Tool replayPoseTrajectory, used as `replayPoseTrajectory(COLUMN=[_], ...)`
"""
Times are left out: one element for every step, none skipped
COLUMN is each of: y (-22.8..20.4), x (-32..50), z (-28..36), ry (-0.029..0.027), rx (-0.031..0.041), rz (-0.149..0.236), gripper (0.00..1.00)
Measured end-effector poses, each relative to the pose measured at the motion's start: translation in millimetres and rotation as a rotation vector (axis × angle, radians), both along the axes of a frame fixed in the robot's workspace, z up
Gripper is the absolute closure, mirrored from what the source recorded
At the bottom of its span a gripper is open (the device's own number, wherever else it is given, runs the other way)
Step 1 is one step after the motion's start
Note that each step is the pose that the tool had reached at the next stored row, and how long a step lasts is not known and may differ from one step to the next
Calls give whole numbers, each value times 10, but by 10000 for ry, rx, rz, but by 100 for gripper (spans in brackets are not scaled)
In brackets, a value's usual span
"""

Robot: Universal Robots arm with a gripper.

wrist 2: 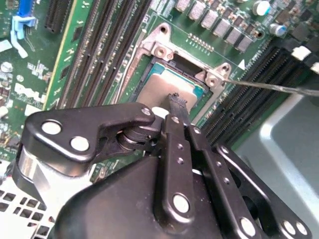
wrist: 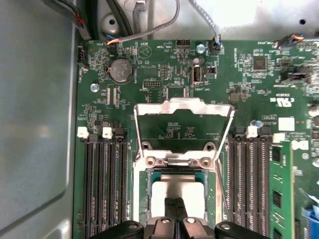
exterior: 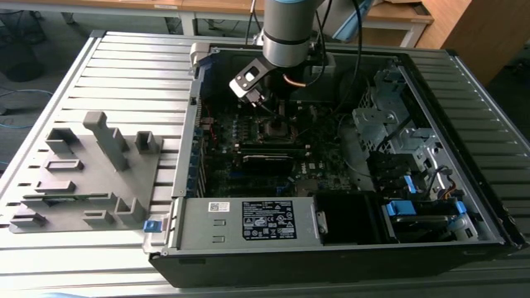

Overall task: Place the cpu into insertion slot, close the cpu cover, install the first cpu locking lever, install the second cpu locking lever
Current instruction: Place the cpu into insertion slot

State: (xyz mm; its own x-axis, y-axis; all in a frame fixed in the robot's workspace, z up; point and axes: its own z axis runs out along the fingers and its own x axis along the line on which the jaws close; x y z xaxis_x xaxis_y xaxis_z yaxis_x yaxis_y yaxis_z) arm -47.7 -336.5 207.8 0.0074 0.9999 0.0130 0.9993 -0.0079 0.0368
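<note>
In the exterior view my arm hangs straight down into the open computer case (exterior: 485, 186), which lies flat on the slatted desk (exterior: 136, 68). My end effector (exterior: 272, 110) sits just above the insertion slot (exterior: 277, 130), at about twelve o'clock from it. The grey power supply box (exterior: 248, 220) is at six o'clock from the slot. The grey parts fixture (exterior: 83, 174) lies outside the case at about eight o'clock. I judge I am this low and centred because the work is at the socket itself.

In the second wrist view my end effector (wrist 2: 177, 102) has its two fingers pressed together with nothing between them. Their tip is at the silver-grey top of the cpu (wrist 2: 159, 89), touching it or just over it; I cannot tell which. The cpu lies flat inside the slot's metal frame (wrist 2: 149, 50), so I judge it already seated. A thin metal rod (wrist 2: 269, 87), probably a locking lever, stands free of the frame, so nothing is clamped yet.

In the first wrist view the cpu cover (wrist: 184, 105) is swung up on its hinge, and the board shows through its window. That leaves the cpu (wrist: 177, 189) exposed under my closed end effector (wrist: 174, 204). Long memory slots (wrist: 102, 184) run along both sides of the socket.
</note>
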Motion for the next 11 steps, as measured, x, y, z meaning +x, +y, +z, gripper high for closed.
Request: replayPoseTrajectory(y=[0,-1,0,-1,-1,-1,-1,0,0,-3,-4], x=[0,-1,0,0,-1,0,0,0,0,1,1], z=[29,56,84,108,131,150,156,156,157,158,159], ry=[1,2,2,2,2,1,0,-1,-2,0,1], rx=[-2,-3,-3,-4,-4,-3,-3,-1,0,-3,-4], rz=[0,0,0,0,0,0,0,0,1,1,2], gripper=[89,89,89,89,89,89,89,89,89,89,89])
